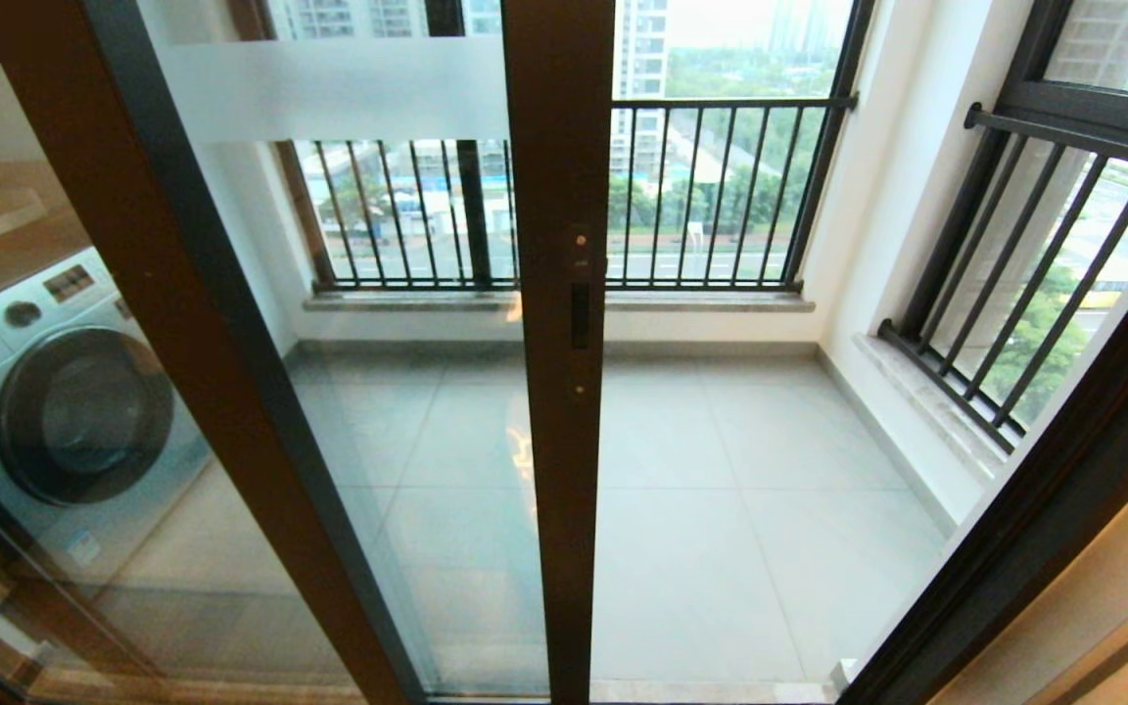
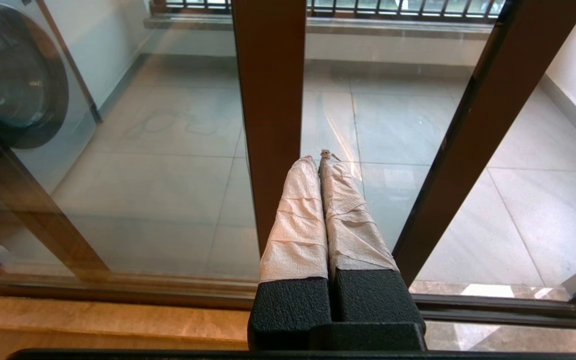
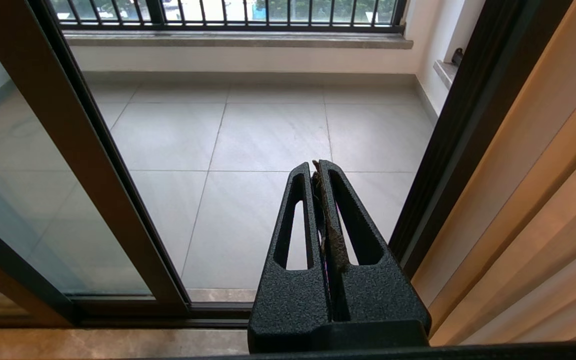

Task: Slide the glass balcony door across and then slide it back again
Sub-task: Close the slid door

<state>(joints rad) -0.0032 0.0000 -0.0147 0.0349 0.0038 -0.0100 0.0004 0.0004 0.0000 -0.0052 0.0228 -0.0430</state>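
— Grippers, count and state?
— Two. Left gripper [image 2: 319, 156]: taped fingers pressed together, empty, just before glass balcony door [image 1: 561, 294] stile. Right gripper [image 3: 316, 167]: closed, empty, facing open doorway.
— Door position?
— Part-way across, stile mid-opening. One handle slot [image 1: 580, 315]. One washing machine [image 1: 65, 401] behind glass.

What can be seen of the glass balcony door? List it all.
The glass balcony door is a tall clear pane in a dark brown frame, with a frosted white band across its upper glass. Its upright stile carries a small black handle slot. It stands partly across the opening, with open tiled balcony floor to its right. Nothing touches it; the left gripper, shut, points near the stile's base.
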